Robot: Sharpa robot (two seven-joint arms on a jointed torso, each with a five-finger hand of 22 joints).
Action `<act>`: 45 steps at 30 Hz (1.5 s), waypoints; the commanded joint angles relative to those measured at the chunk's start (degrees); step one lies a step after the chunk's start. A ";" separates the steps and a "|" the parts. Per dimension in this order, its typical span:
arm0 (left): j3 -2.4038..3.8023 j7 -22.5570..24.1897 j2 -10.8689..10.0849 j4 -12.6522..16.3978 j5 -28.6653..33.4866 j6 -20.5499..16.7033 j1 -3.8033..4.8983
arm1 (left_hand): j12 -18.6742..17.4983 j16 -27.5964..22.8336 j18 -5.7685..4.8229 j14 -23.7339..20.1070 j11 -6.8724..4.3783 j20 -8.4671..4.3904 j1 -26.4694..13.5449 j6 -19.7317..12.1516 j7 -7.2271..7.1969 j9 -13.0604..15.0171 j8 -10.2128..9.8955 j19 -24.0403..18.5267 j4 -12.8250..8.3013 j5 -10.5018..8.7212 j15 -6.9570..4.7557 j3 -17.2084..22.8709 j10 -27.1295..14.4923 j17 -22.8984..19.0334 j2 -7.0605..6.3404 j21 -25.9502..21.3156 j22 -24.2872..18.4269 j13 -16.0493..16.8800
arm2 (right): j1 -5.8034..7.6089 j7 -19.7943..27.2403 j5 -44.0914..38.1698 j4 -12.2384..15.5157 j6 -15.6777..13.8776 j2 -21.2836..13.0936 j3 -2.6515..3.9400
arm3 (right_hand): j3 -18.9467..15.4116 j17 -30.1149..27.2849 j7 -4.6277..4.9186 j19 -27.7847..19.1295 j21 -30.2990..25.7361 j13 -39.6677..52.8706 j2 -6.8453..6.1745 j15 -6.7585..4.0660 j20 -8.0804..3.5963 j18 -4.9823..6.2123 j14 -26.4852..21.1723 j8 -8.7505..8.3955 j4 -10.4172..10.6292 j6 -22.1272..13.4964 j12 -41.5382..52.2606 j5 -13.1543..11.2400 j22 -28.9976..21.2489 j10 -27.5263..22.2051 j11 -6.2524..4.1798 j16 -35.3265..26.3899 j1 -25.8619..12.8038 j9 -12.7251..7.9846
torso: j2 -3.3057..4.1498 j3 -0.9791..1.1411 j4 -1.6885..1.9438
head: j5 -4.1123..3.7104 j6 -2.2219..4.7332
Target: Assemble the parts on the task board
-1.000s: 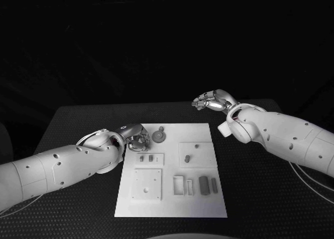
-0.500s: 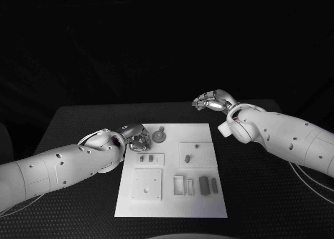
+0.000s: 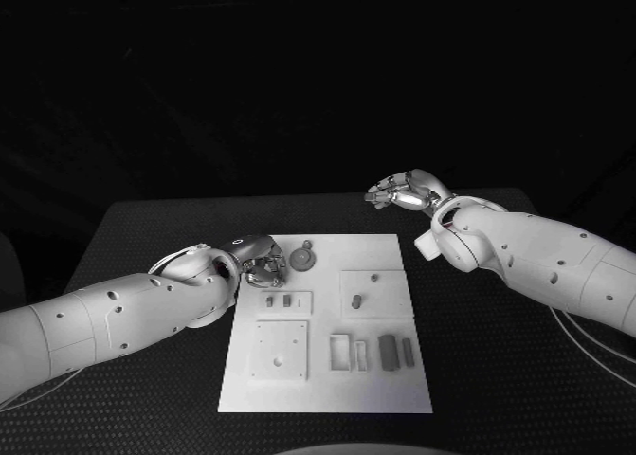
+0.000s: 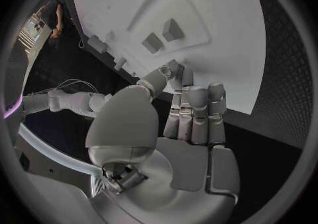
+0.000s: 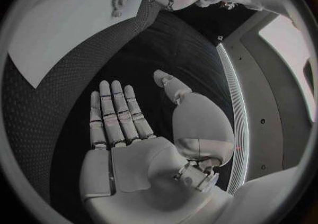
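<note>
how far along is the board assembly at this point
Early, by the look of it. Nothing plainly looks assembled: several grey parts lie loose near the front of the task board. The left hand hangs over the board's far left corner beside the round part; whether it grips anything I cannot tell. The right hand is off the board, open and empty. Most remains.

A black table (image 3: pixel 154 237) with a finely dotted, textured top carries everything here. Lying flat on it, in the middle and set lengthways away from the robot, is the white task board (image 3: pixel 376 251). The board's near edge sits close to the table's front, and its far edge stops well short of the table's back edge. Dark bare tabletop shows along both long sides of the board, and beyond its far end too.
</note>
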 commanded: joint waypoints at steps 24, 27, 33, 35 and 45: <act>-0.31 0.21 0.43 0.58 -1.03 2.52 -0.26 | 0.16 -0.21 0.98 0.09 -0.01 -4.61 1.00 0.55 -0.14 0.05 0.19 0.26 0.00 0.08 -0.49 0.15 0.80 -0.14 1.19 -0.15 0.06 0.14 | -0.01 0.40 -0.15 -0.02 0.62 0.18 0.03 | -0.19 -0.12 1.51 -0.03 -0.34 -0.02 0.47 -0.04 -0.22 -1.00 -0.54 0.30 -0.04 -0.33 -0.24 0.28 0.18 0.44 0.06 0.21 0.20 -0.12 | 0.01 0.06 -0.04 | -0.27 -0.29; -0.33 0.09 0.50 0.73 -1.04 2.95 -0.26 | 0.17 -0.20 0.98 0.12 -0.03 -4.62 1.02 0.57 -0.15 0.05 0.20 0.28 -0.01 0.08 -0.51 0.14 0.86 -0.15 1.18 -0.15 0.07 0.15 | -0.01 0.40 -0.15 -0.06 0.61 0.16 0.03 | -0.19 -0.13 1.51 -0.03 -0.35 -0.02 0.48 -0.04 -0.23 -1.00 -0.54 0.30 -0.04 -0.33 -0.24 0.28 0.19 0.44 0.06 0.21 0.20 -0.13 | 0.00 0.04 -0.04 | -0.28 -0.26; -0.45 -0.07 0.79 0.33 -1.19 2.87 -0.26 | 0.16 -0.20 0.99 0.15 -0.06 -4.65 1.08 0.62 -0.18 0.04 0.20 0.31 -0.03 0.07 -0.54 0.13 0.96 -0.16 1.16 -0.15 0.09 0.17 | -0.01 0.38 -0.15 0.00 0.67 0.17 0.03 | -0.19 -0.14 1.51 -0.02 -0.38 -0.02 0.48 -0.05 -0.23 -1.01 -0.55 0.31 -0.04 -0.33 -0.25 0.28 0.22 0.45 0.06 0.22 0.20 -0.13 | 0.03 0.07 0.02 | -0.36 -0.20; -0.52 -0.16 0.93 0.11 -1.33 2.89 -0.27 | 0.15 -0.20 0.99 0.16 -0.07 -4.65 1.09 0.63 -0.18 0.03 0.20 0.32 -0.03 0.07 -0.55 0.13 0.97 -0.17 1.16 -0.15 0.09 0.17 | -0.01 0.38 -0.15 -0.02 0.64 0.17 0.03 | -0.19 -0.14 1.51 -0.02 -0.39 -0.02 0.48 -0.05 -0.23 -1.01 -0.55 0.31 -0.04 -0.34 -0.25 0.28 0.23 0.45 0.06 0.22 0.20 -0.14 | 0.03 0.06 0.01 | -0.44 -0.18; -0.64 -2.30 0.96 -0.31 -1.37 5.24 -0.30 | -0.20 -0.37 0.93 -0.02 0.03 -4.66 1.09 0.31 -0.05 -0.13 -0.05 0.23 0.00 0.07 -0.46 0.09 0.67 -0.27 1.05 -0.25 0.11 0.08 | -0.01 0.38 -0.15 -0.05 0.58 0.08 0.03 | -0.19 -0.15 1.51 -0.01 -0.43 -0.02 0.46 -0.05 -0.23 -1.01 -0.56 0.31 -0.05 -0.34 -0.27 0.27 0.27 0.45 0.06 0.23 0.21 -0.15 | -0.02 0.03 0.02 | -0.42 -0.19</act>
